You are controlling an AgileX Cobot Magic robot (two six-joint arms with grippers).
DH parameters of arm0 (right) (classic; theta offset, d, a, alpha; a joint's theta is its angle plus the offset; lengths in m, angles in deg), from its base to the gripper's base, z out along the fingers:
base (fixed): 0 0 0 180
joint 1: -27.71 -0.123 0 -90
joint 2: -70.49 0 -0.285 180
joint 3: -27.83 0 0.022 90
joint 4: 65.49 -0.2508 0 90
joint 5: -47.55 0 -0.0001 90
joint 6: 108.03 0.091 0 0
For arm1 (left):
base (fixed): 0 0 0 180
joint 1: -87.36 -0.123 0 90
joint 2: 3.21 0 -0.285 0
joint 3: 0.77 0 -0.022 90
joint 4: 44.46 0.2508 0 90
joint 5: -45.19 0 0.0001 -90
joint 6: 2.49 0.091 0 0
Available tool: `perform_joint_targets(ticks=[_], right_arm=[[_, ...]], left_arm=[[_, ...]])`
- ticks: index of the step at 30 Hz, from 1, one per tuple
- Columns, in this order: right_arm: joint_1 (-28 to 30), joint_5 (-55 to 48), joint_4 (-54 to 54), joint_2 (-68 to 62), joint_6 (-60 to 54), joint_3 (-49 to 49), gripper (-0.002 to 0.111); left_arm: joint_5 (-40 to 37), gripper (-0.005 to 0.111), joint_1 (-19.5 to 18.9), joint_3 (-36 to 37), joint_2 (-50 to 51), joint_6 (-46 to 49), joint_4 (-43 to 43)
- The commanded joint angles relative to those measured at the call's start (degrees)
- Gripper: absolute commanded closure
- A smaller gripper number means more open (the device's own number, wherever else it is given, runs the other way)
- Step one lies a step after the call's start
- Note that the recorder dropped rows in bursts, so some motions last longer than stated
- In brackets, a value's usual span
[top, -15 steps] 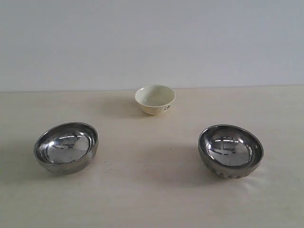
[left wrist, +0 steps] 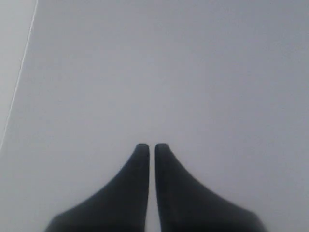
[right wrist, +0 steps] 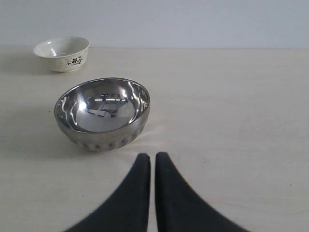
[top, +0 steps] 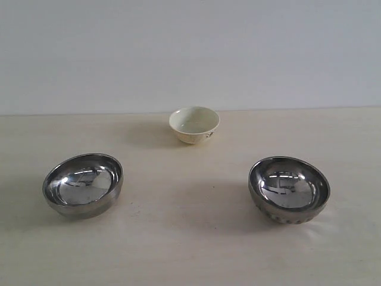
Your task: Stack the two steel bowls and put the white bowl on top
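A smooth steel bowl [top: 83, 185] rests at the left of the pale table. The ribbed steel bowl [top: 289, 189] [right wrist: 102, 112] stands apart from it at the right. Between and behind them stands the small white bowl [top: 194, 124] [right wrist: 62, 53], its dark mark on the outer side. All three are upright and separate. My right gripper [right wrist: 152, 155] is shut and empty, a short way from the ribbed bowl. My left gripper [left wrist: 149, 145] is shut too, facing only a plain grey surface. Neither gripper shows in the exterior view.
The table [top: 190, 238] runs back to a plain light wall [top: 190, 53]. A thin pale line [left wrist: 19, 77] crosses one side of the left wrist view.
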Motion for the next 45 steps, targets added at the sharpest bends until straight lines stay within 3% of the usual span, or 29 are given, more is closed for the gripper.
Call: perform_joint_targets(ticks=[1, 7, 13, 17, 20, 21, 22, 23, 24, 25, 26, 27, 32, 36, 42, 45], right_arm=[[0.39, 0.39, 0.56, 0.27, -0.13, -0.03, 0.108], [0.39, 0.39, 0.56, 0.27, -0.13, -0.03, 0.108], [0.39, 0.39, 0.56, 0.27, -0.13, -0.03, 0.108], [0.39, 0.39, 0.56, 0.27, -0.13, -0.03, 0.108], [0.39, 0.39, 0.56, 0.27, -0.13, -0.03, 0.108], [0.39, 0.39, 0.56, 0.27, -0.13, -0.03, 0.108], [0.39, 0.39, 0.56, 0.27, -0.13, -0.03, 0.108], [0.39, 0.39, 0.56, 0.27, -0.13, -0.03, 0.108], [0.39, 0.39, 0.56, 0.27, -0.13, -0.03, 0.108], [0.39, 0.39, 0.56, 0.27, -0.13, -0.03, 0.108], [0.39, 0.39, 0.56, 0.27, -0.13, -0.03, 0.108], [0.39, 0.39, 0.56, 0.27, -0.13, -0.03, 0.108], [0.39, 0.39, 0.56, 0.27, -0.13, -0.03, 0.108], [0.39, 0.39, 0.56, 0.27, -0.13, -0.03, 0.108], [0.39, 0.39, 0.56, 0.27, -0.13, -0.03, 0.108], [0.39, 0.39, 0.56, 0.27, -0.13, -0.03, 0.108]], left_arm=[[7.87, 0.103, 0.46, 0.22, -0.06, -11.54, 1.33], [-1.86, 0.103, 0.46, -10.15, 4.23, -13.89, 2.67], [-11.98, 0.103, 0.46, -26.07, 19.24, -12.01, 8.32], [-25.05, 0.103, 0.46, -39.23, 32.50, -12.01, 8.88], [-28.36, 0.099, 0.46, -44.84, 39.75, -12.01, 9.22], [-29.37, 0.095, 0.46, -46.09, 42.16, -12.01, 9.75], [-33.11, 0.080, 0.46, -49.05, 47.05, -11.79, 10.25], [-34.92, 0.071, 0.46, -50.11, 48.99, -11.51, 10.25], [-37.24, 0.047, 0.46, -51.87, 53.74, -11.24, 10.25], [-38.16, 0.030, 0.46, -52.42, 56.81, -10.72, 10.25], [-38.43, 0.017, 0.46, -52.55, 59.49, -9.99, 10.25], [-38.57, 0.012, 0.46, -52.55, 62.16, -9.95, 10.25], [-38.18, 0.015, 0.64, -52.68, 76.21, -8.00, 10.13], [-50.78, 0.015, 0.64, -59.41, 87.03, -3.50, 8.83], [-59.50, 0.015, 0.73, -64.21, 94.01, 28.00, -21.39], [-60.63, 0.015, 0.73, -64.21, 96.43, 34.13, -23.85]])
